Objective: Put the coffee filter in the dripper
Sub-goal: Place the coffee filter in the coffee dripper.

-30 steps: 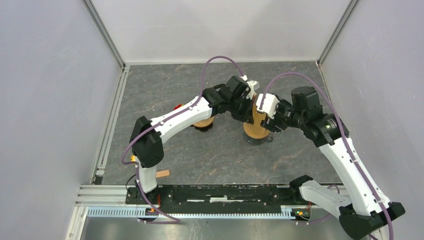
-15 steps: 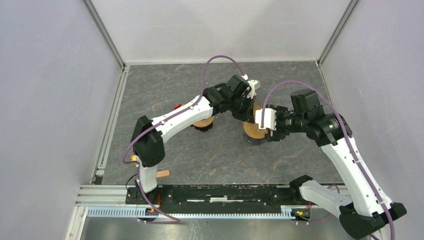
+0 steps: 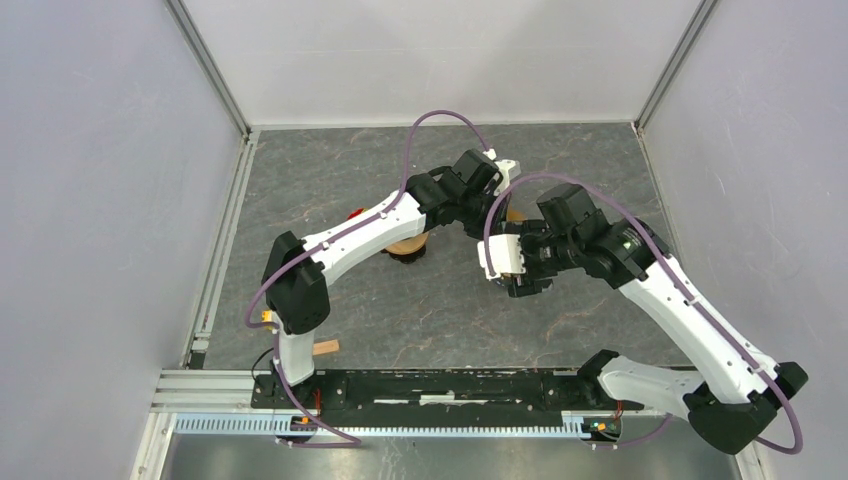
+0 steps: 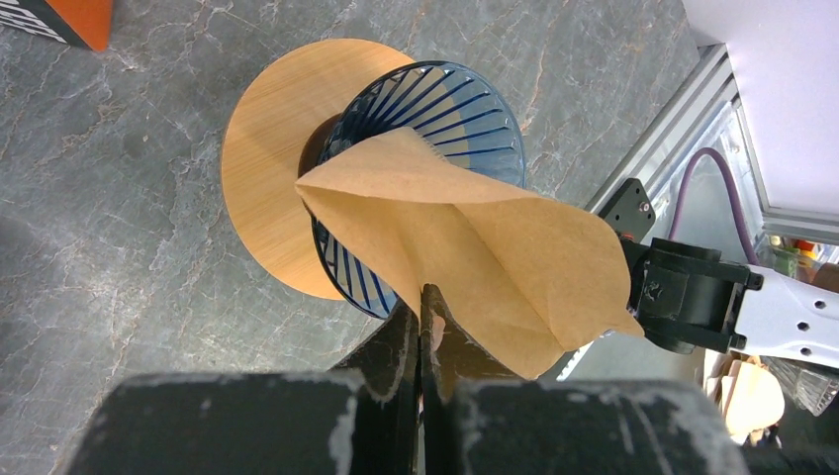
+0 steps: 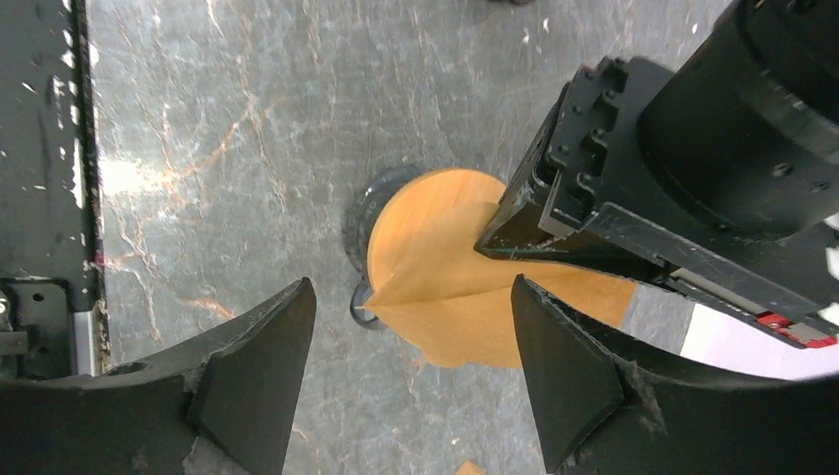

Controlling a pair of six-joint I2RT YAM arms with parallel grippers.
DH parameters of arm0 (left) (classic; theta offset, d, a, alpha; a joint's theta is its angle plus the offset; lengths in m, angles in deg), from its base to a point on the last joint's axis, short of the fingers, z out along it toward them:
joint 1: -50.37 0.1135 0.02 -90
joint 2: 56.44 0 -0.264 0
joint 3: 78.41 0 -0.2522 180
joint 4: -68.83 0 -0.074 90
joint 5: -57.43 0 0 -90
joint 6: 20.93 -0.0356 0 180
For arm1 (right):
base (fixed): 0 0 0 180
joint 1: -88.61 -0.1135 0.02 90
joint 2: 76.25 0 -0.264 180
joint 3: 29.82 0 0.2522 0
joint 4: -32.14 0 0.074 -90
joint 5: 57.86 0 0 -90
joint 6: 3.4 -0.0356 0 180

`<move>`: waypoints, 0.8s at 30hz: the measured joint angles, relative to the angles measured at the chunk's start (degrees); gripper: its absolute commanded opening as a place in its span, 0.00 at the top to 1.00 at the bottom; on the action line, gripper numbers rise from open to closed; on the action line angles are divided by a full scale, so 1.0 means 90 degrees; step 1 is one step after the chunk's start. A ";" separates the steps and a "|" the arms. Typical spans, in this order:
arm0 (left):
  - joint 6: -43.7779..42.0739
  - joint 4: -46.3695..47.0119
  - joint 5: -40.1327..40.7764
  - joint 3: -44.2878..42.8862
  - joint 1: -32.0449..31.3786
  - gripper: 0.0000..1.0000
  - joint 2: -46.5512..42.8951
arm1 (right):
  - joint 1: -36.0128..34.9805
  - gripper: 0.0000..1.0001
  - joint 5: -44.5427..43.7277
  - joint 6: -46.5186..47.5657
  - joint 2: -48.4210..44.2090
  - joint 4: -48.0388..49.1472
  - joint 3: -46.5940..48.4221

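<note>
Over dripper (image 4: 445, 99), filter (image 4: 475, 237) (covering half), orange block (image 4: 84, 15) nearby

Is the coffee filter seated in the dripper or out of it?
Out. The left gripper pinches the coffee filter, creased, over the blue dripper, whose ribbed inside shows bare.

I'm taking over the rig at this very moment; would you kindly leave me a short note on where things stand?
Left claw: shut on the edge of the coffee filter.
Right claw: open, holding nothing, pointed at the filter.
Things: the filter hangs folded over the blue dripper, its tip near the rim. The dripper has a wooden disc at its base.
Done: the filter is gripped and held at the dripper.
Left: open the filter out, seat it inside the dripper, release.
</note>
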State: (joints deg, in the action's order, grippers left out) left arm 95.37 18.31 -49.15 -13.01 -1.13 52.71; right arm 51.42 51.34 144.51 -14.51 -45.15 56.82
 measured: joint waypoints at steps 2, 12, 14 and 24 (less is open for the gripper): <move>-0.0002 0.0000 -0.0002 -0.0005 0.0000 0.98 0.0000 | -0.0032 0.20 -0.0158 0.0000 0.0070 0.0002 -0.0029; -0.0002 0.0000 0.0000 -0.0007 0.0000 0.98 0.0000 | -0.0221 0.27 -0.0721 -0.0058 0.0233 -0.0010 -0.0551; -0.0002 -0.0002 0.0000 -0.0007 0.0000 0.98 0.0000 | -0.0231 0.31 -0.0838 -0.0102 0.0233 0.0017 -0.0622; -0.0005 0.0000 -0.0002 -0.0007 0.0000 0.98 0.0000 | -0.0231 0.55 -0.1178 -0.0306 0.0338 0.0267 -0.0648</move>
State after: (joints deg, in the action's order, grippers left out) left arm 95.33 18.31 -49.17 -13.07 -1.13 52.71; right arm 49.35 40.74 141.75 -11.48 -42.74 50.98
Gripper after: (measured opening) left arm 0.025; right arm 0.514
